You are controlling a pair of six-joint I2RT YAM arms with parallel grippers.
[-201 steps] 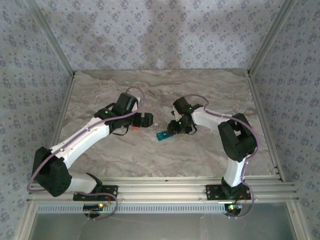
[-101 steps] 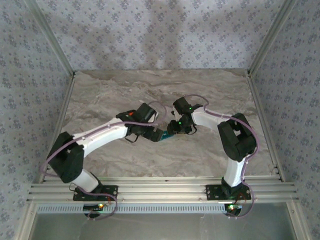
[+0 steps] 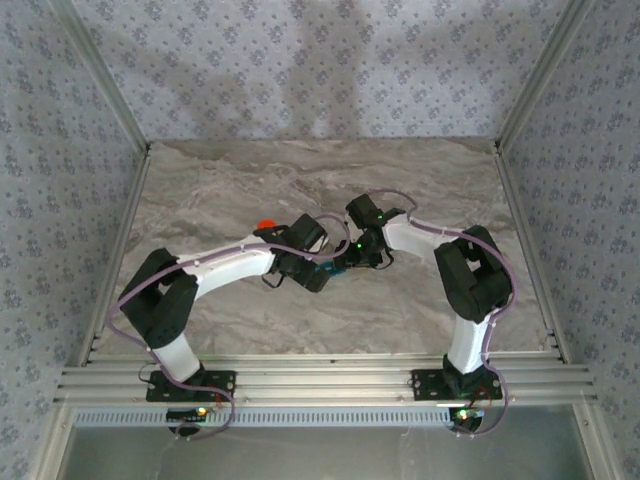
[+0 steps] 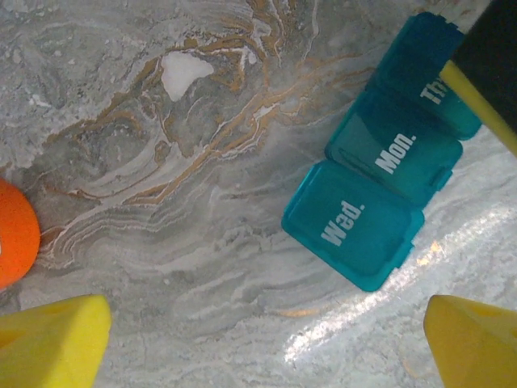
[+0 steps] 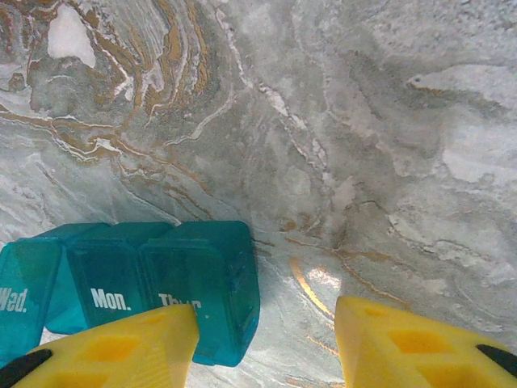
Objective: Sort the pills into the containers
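We found the teal translucent plastic strip of three joined square compartments [image 4: 373, 192] lying flat on the grey marble-patterned tabletop [image 4: 161, 186], near the middle of the table between the ends of the two arms. Its flip lids were down, smooth and round-cornered, each with a small tab along one long edge. They carried white lettering: "Wed.", "Mon." and a third word beginning "Th". The stone surface was veined in rust and white and shone glossy where the light struck it beside the strip. The left gripper [image 4: 262, 343] was spread wide. Its blunt yellow plastic fingertips [image 4: 56, 339] sat in the bottom corners of the left wrist view, with only bare stone between them and the strip ahead of them, untouched. The right gripper [image 5: 266, 346] had its jaws partly apart, with marble showing in the gap. Its chunky yellow finger [image 5: 113, 347], moulded with shallow square recesses, lay over the "Th" end compartment, though we could not tell whether it pressed on the lid. A rounded orange object [image 4: 12, 234] sat at the left edge of the left wrist view, near one fingertip and well apart from the strip.
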